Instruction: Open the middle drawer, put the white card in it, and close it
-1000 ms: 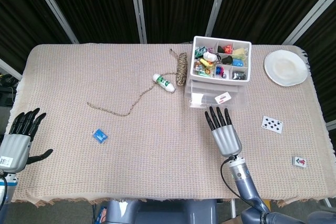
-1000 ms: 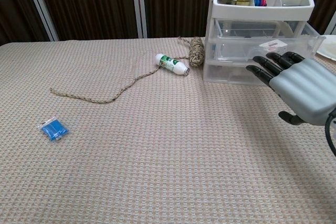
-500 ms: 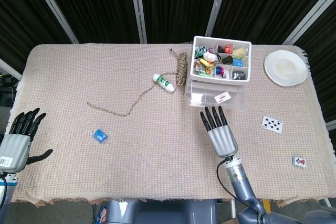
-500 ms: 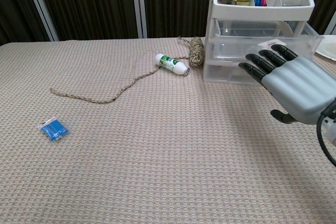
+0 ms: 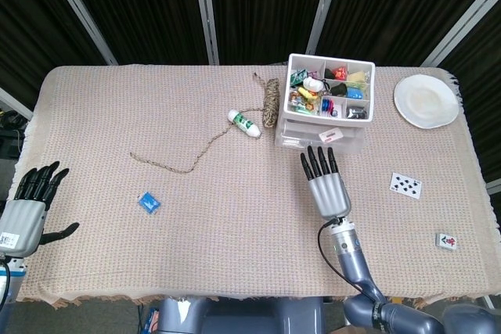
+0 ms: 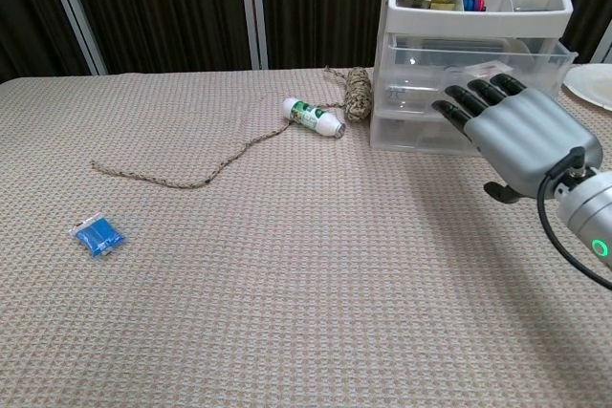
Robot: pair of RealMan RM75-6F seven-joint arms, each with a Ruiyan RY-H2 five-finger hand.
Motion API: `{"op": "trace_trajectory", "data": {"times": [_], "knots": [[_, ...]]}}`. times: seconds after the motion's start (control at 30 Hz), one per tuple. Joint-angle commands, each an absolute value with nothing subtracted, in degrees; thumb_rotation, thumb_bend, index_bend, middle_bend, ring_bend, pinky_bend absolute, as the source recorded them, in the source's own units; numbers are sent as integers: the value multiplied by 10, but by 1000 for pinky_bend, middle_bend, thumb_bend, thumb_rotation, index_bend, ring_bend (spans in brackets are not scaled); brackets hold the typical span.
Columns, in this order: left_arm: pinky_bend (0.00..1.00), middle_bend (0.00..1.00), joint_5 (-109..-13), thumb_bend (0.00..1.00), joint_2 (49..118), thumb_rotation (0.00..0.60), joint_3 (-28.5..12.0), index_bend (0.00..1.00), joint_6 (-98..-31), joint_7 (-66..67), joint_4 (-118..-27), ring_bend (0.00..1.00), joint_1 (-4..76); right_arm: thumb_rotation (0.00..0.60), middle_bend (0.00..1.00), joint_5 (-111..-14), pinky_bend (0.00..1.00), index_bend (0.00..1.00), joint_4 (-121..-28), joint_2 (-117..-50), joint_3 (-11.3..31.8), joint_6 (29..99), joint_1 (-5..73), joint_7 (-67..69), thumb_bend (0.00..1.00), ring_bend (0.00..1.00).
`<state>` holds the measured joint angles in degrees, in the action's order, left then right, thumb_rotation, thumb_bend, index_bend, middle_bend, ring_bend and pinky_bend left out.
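A clear plastic drawer unit (image 5: 291, 135) (image 6: 406, 126) stands at the back right, with a white tray of small items on top. Its middle drawer (image 6: 421, 89) still sticks out partway past the other two. The white card (image 5: 330, 135) (image 6: 483, 68) lies inside it, seen through the plastic. My right hand (image 5: 325, 185) (image 6: 521, 131) is flat with its fingers stretched out, the tips against the drawer fronts, and it holds nothing. At the near left table edge my left hand (image 5: 27, 209) hovers with its fingers spread, also holding nothing.
A white plate (image 5: 426, 101) (image 6: 593, 83) lies right of the unit. A playing card (image 5: 405, 185) and a small tile (image 5: 446, 242) lie at the right. A twine ball (image 5: 270, 101) (image 6: 358, 93), a white tube (image 5: 245, 123) (image 6: 314, 117) and a blue packet (image 5: 149, 202) (image 6: 98, 236) lie to the left.
My right hand has moved forward to the unit, and the middle drawer with the card has slid partway in but still sticks out. The left hand has stayed still.
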<state>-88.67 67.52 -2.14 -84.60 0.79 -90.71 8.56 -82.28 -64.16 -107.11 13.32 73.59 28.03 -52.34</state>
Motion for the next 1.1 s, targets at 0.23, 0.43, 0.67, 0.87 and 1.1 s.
{"op": "trace_trajectory", "data": {"times": [0.23,0.43,0.67,0.87,1.1], "knots": [[0,0,-882,146,672,600,-22,78,-840,5,-911,0,87,600,0,-788,0,0,-612,-1082,170,722,310,-516,179,0],[0,0,-878,144,670,600,-22,79,-835,3,-913,0,88,600,0,-768,0,0,-596,-1083,185,713,327,-515,179,0],[0,0,-875,147,669,600,-22,78,-831,2,-916,0,90,600,0,-751,0,0,-585,-1088,188,709,337,-511,180,0],[0,0,-876,150,668,600,-22,79,-831,2,-916,0,90,600,0,-754,0,0,-605,-1079,168,726,325,-502,180,0],[0,0,-880,152,668,600,-21,81,-835,2,-915,0,89,600,0,-794,0,0,-697,-1012,113,763,282,-471,151,0]]}}
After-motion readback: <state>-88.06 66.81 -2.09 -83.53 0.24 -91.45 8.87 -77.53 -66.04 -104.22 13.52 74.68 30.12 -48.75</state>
